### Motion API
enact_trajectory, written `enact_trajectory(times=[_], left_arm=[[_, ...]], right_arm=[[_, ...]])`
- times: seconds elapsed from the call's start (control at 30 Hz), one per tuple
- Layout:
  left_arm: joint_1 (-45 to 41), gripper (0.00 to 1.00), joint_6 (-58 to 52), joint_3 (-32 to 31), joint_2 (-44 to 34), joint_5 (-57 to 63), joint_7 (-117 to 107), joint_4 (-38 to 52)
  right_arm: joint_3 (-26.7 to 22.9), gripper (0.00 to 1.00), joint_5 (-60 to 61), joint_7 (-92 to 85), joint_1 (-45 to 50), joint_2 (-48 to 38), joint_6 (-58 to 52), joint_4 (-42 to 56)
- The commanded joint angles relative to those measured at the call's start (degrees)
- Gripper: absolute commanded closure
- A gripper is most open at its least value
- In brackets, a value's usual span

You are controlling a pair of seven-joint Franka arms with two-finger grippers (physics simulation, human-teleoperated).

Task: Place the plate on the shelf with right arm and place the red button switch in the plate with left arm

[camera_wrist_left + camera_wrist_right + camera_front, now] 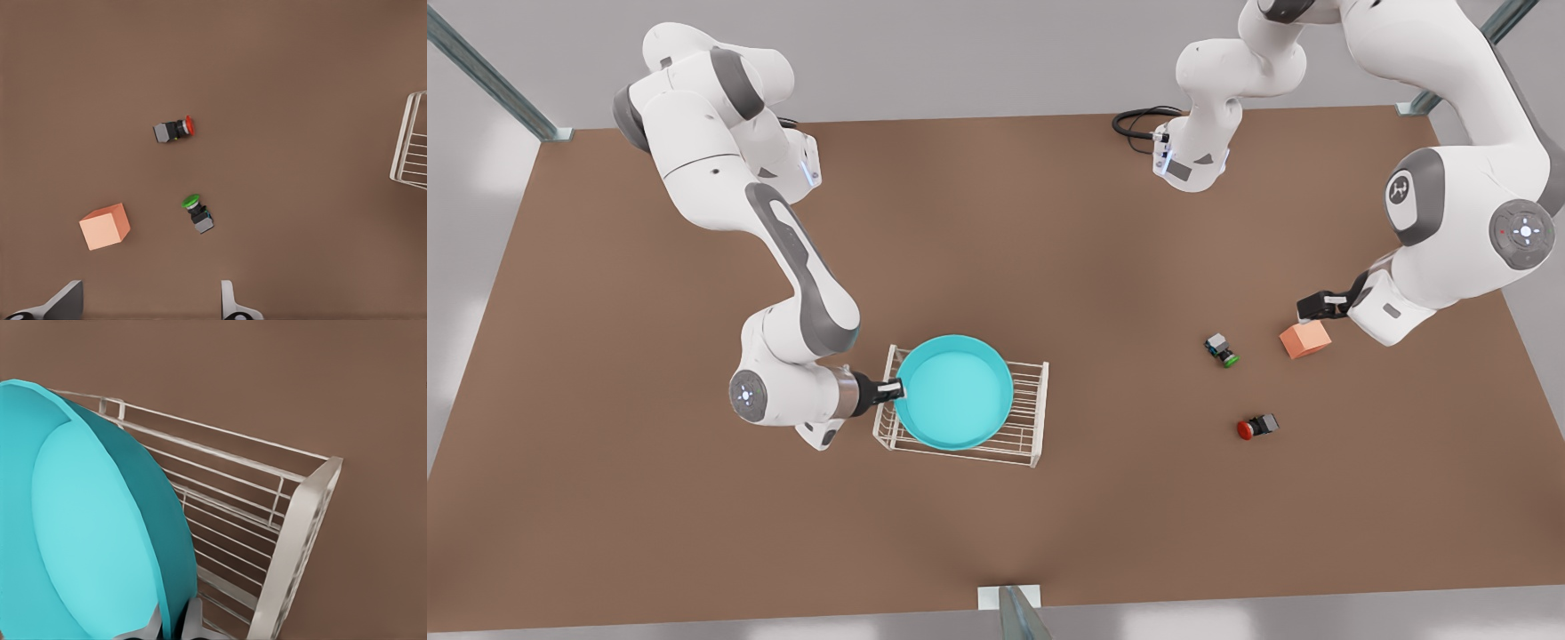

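Right claw [893, 388] is clamping the plate's [953, 391] rim at the front view's left edge of the shelf [1024, 438]; in the right wrist view its fingers [191, 621] are pinching the rim from both sides. Plate [93, 533] is sitting over the shelf [293, 520], covering most of the wire bars. Left claw [1316, 305] is hanging high over the worktop at the front view's right, fingers [230, 303] spread apart and gripping nothing. Red switch [1257, 427] is lying on its side on the worktop [1103, 267], well apart from the shelf. Green switch [1222, 349] is lying near red switch [175, 129] and cube [104, 227], touching neither.
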Motion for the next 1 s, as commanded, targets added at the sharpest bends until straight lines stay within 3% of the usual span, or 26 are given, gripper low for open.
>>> enact_trajectory(times=[0.0,0.03,0.07,0.17,0.23,0.3,0.37,0.4,0.43,0.47,0.53,0.6,0.77,0.97], left_arm=[[0.0,0.00,-0.1,0.0,-0.1,0.0,-0.1,0.0],[0.0,0.00,-0.1,0.0,-0.1,0.1,-0.1,0.0],[0.0,0.00,-0.1,0.0,-0.1,0.0,0.0,0.0],[0.0,0.00,-0.1,0.0,-0.1,0.0,0.0,0.0],[0.0,0.00,-0.1,0.0,-0.1,0.0,-0.1,0.0],[0.0,0.00,-0.1,0.2,-0.1,0.1,-0.8,0.3],[-0.2,0.00,0.4,0.0,0.8,1.5,-16.5,-1.1],[-0.8,0.00,0.7,-0.3,2.1,1.2,-26.6,-1.2],[-0.7,0.00,0.7,-0.3,2.7,0.8,-33.6,-1.5],[-0.7,0.00,3.7,-0.3,3.2,0.7,-47.8,-2.7],[-0.8,0.00,13.0,-0.4,5.6,0.6,-68.2,-6.7],[-0.9,0.00,19.1,-0.4,11.0,-2.9,-87.9,-5.1],[2.4,0.00,29.3,0.0,16.0,-8.4,-97.7,-8.7],[1.8,0.00,30.2,0.0,18.6,-7.4,-98.6,-8.4]], right_arm=[[0.0,0.61,0.0,5.0,0.0,-0.2,1.1,-0.1],[0.0,0.19,0.0,6.7,0.0,-0.2,1.1,-0.1],[0.0,0.01,0.0,6.8,0.0,-0.6,1.0,0.0],[-0.1,0.00,0.1,7.0,-0.5,-5.1,-1.9,0.0],[-2.2,0.00,-0.2,8.7,-1.2,-12.1,-10.4,1.5],[-8.8,0.00,-4.5,7.9,-1.6,-14.2,-19.8,7.3],[-12.1,0.00,-34.4,-2.7,-1.7,-16.3,-24.1,9.3],[-13.2,0.00,-36.8,-8.3,-5.6,-15.7,-25.8,8.6],[-12.9,0.00,-27.7,-11.8,-10.5,-15.3,-25.6,8.4],[-12.8,0.00,-26.7,-12.0,-11.0,-14.5,-24.2,5.5],[-12.5,0.00,-26.0,-6.3,-10.7,-29.9,-3.2,-23.1],[-12.5,0.00,-25.9,-6.1,-10.8,-30.0,-3.6,-22.9],[-13.2,0.00,-25.8,-6.2,-11.0,-30.1,-4.3,-22.1],[-12.6,0.00,-25.9,-6.0,-10.8,-30.0,-4.4,-22.1]])
